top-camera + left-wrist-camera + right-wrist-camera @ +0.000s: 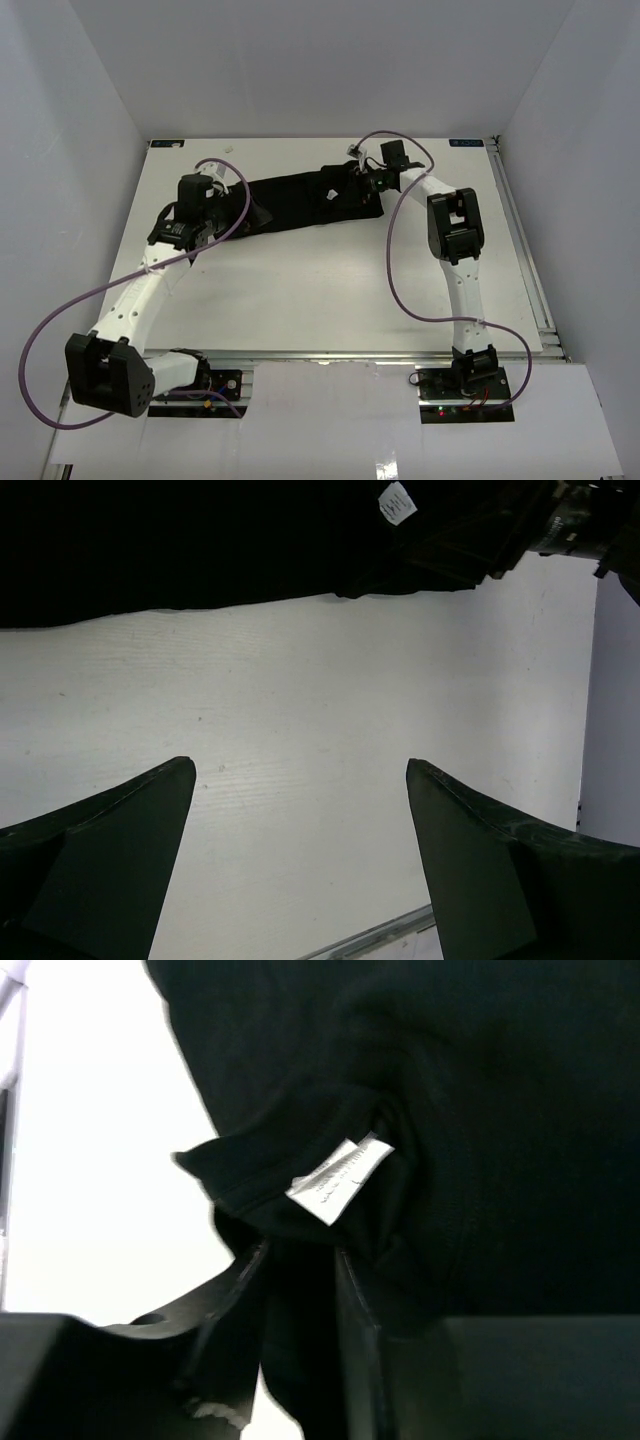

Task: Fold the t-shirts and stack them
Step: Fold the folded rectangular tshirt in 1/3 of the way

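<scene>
The black t-shirt (295, 203) lies in a long bunched band across the far part of the white table (330, 290). Its white neck tag (328, 193) shows on top. My right gripper (370, 183) is at the band's right end, partly open and opening around a fold of the black fabric (300, 1340); the tag (340, 1178) hangs just beyond its fingertips. My left gripper (213, 208) is at the band's left end, open and empty (300, 770), over bare table just short of the shirt's edge (200, 560). The tag (397, 502) also shows there.
Purple cables (390, 250) loop from both arms over the table. A metal rail (522, 240) runs along the table's right edge. White walls close in the left, far and right sides. The table's edge strip (380, 935) shows below my left fingers.
</scene>
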